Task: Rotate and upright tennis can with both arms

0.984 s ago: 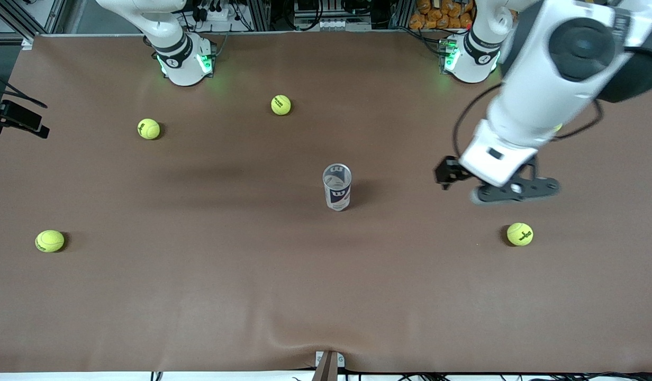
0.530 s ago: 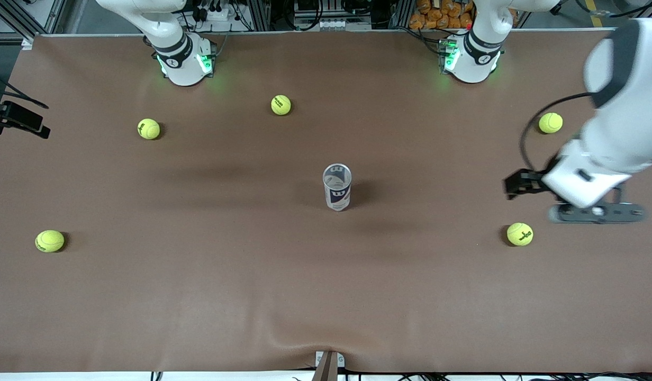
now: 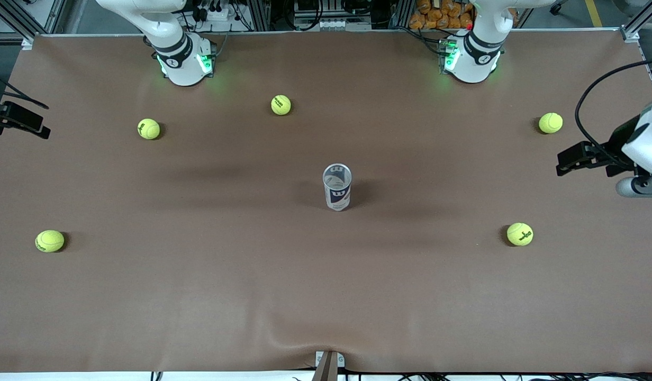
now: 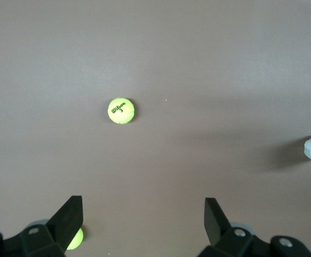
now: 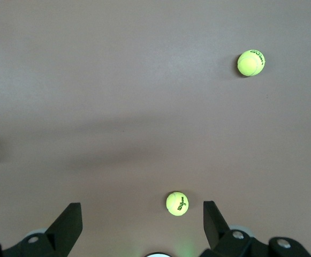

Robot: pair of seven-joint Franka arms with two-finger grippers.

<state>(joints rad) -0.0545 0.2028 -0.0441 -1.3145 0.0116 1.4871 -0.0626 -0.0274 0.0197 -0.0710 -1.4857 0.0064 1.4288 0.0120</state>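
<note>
- Nearest to the front camera, a yellow-green tennis ball (image 3: 50, 241) lies toward the right arm's end of the brown table (image 3: 199, 296), and another yellow-green ball (image 3: 519, 234) lies toward the left arm's end.
- The tennis can (image 3: 337, 187), a slim clear-plastic cylinder with a white and navy label, stands upright near the middle of the table, with its open mouth up. Nothing touches it.
- The left gripper (image 4: 143, 218) is up in the air over the edge of the table at the left arm's end, well apart from the can. Its fingers (image 4: 69, 215) are wide apart and hold nothing.
- Farther away, three more yellow-green balls lie on the table: one (image 3: 550, 123) at the left arm's end, one (image 3: 148, 128) and one (image 3: 281, 105) closer to the right arm's base.
- The right gripper (image 5: 142, 218) hangs over the table close to its own base; its fingers (image 5: 68, 217) are spread and empty, and a ball (image 5: 177, 203) lies under them.
</note>
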